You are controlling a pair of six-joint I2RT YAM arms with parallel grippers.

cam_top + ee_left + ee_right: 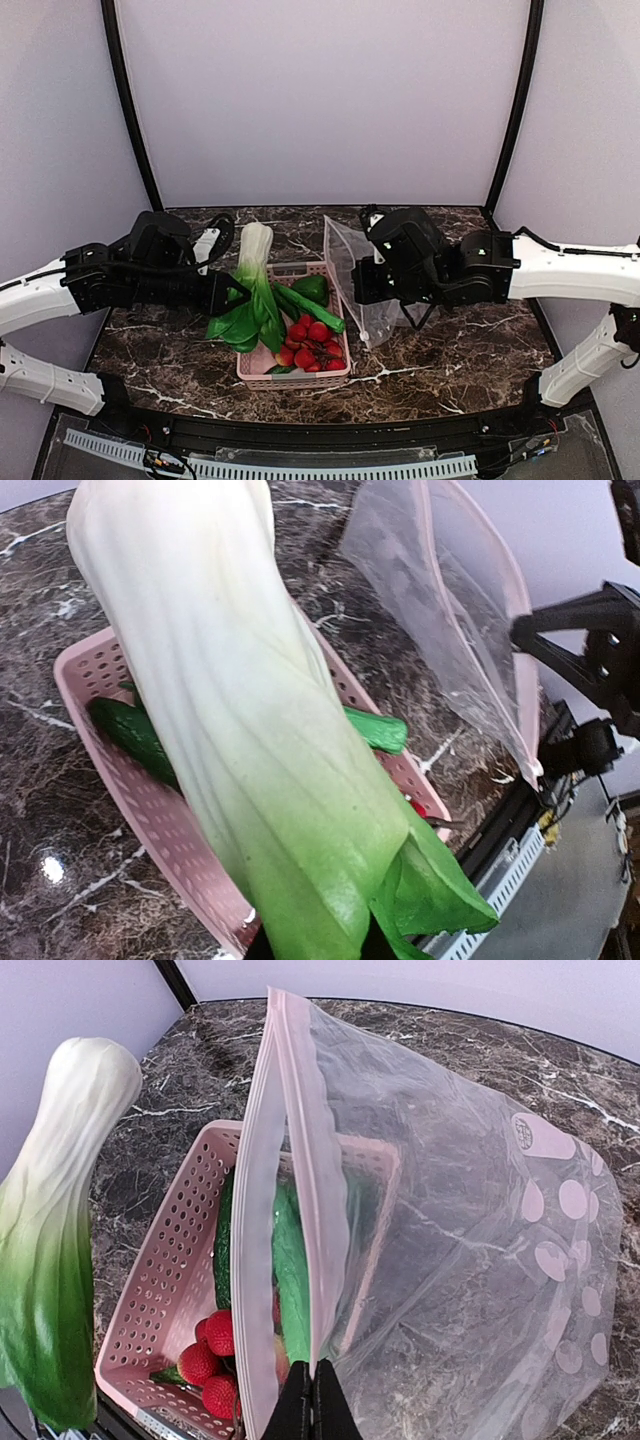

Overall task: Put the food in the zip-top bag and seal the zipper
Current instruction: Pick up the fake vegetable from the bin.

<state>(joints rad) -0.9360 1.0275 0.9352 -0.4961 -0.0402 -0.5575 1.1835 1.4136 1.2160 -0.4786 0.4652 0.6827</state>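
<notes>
My left gripper (233, 293) is shut on the leafy green end of the bok choy (252, 290) and holds it above the pink basket (330, 375), white stalk pointing away. The bok choy fills the left wrist view (250, 730), hiding the fingers, and shows at the left of the right wrist view (55, 1230). My right gripper (315, 1405) is shut on the pale zipper strip (305, 1220) of the clear zip-top bag (355, 275), holding it upright with the mouth slightly parted beside the basket. The bag also shows in the left wrist view (450, 620). A green pepper (312, 288) and a cucumber (310, 308) lie in the basket.
Red strawberries (312, 345) lie in the near end of the basket. The marble table (460, 350) ends at a black front edge. Purple walls and two black posts enclose the back and sides.
</notes>
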